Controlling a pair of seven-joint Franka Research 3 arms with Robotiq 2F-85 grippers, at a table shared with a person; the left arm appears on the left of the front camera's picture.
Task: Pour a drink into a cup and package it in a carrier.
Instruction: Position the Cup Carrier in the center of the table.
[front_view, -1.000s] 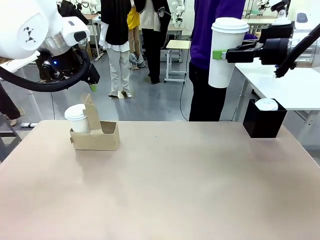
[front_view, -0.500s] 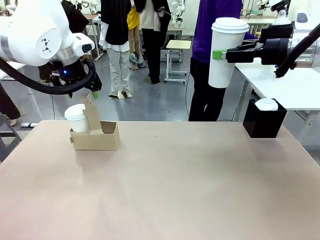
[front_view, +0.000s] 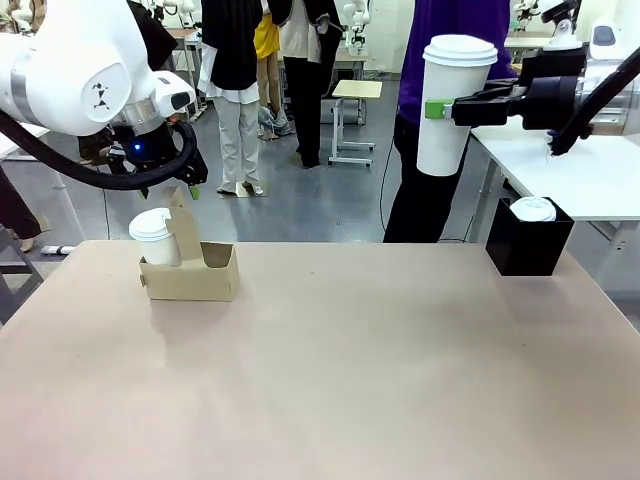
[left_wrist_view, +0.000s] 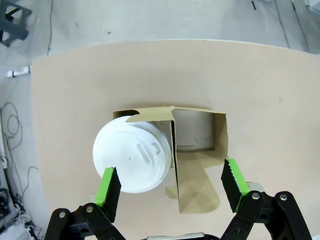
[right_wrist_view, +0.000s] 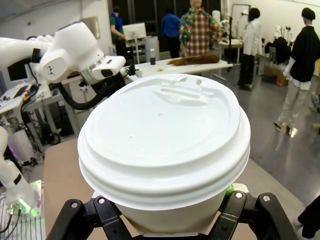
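Front view: right jaws grip raised cup (front_view: 445, 140); left jaws wide, seemingly above carrier (front_view: 195, 275).

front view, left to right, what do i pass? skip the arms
brown carrier → tall white cup held up in the air → black box

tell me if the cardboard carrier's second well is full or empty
Empty: the brown cardboard carrier holds one lidded white paper cup; its other well shows bare cardboard from above.
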